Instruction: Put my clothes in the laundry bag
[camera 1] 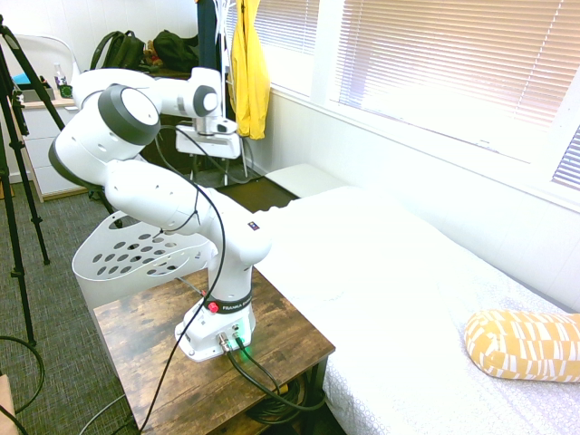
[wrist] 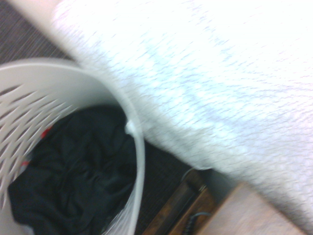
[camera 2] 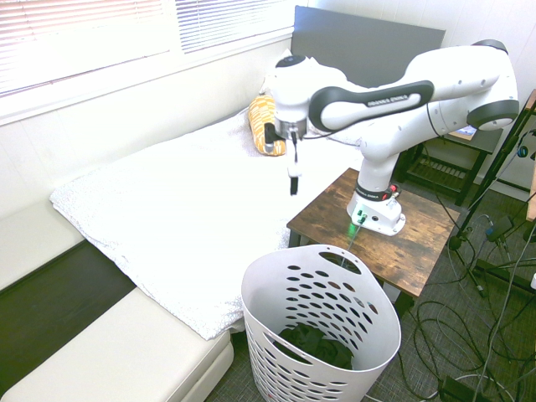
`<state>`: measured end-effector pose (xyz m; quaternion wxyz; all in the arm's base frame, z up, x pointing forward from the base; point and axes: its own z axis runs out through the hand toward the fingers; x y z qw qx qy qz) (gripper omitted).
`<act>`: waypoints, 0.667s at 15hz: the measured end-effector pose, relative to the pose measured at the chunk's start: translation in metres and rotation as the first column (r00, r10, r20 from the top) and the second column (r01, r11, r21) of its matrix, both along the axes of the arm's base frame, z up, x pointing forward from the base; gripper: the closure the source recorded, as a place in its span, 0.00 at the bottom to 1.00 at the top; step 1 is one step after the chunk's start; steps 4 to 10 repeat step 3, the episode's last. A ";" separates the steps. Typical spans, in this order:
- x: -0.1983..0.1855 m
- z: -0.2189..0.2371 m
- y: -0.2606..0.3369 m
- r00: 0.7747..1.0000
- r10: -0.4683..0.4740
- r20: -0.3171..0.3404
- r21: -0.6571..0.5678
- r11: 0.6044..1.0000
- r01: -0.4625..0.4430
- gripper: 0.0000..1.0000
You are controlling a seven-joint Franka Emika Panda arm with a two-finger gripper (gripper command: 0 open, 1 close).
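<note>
The clothes (camera 2: 316, 345) lie crumpled at the bottom of the basket (camera 2: 276, 285), a black heap well below the rim; the wrist view shows the same dark fabric (wrist: 78, 181) inside the white wall (wrist: 139, 161), with nothing draped over the edge. A small red fleck sits beside the black cloth there, but the picture is too blurred to say what it is.

The gripper (camera 2: 293, 172) hangs over the bed (camera 2: 184, 209), near the mattress's side edge, well apart from the basket and pointing down. It holds nothing. In the second exterior view only a thin dark sliver of the fingers shows, so the spread between them is hard to read from the pictures (they look released rather than clenched, but I would not swear to it).

By my reading the garment is delivered and the step in hand is simply clearing away. To do that well, the arm should keep its height over the bed so the fingers do not snag the white cover, swing wide of the basket rim so it is not knocked or tipped, and settle somewhere that leaves the basket in plain sight. No other black garment shows on the bed or the table (camera 2: 410, 243), so I judge there is nothing left to fetch.
</note>
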<state>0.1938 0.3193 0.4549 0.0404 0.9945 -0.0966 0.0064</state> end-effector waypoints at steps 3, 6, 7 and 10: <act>0.107 0.011 -0.092 0.984 -0.175 0.027 -0.006 0.985 0.175 0.00; 0.107 0.011 -0.092 0.984 -0.175 0.027 -0.006 0.985 0.175 0.00; 0.107 0.011 -0.092 0.984 -0.175 0.027 -0.006 0.985 0.175 0.00; 0.107 0.011 -0.092 0.984 -0.175 0.027 -0.006 0.985 0.175 0.00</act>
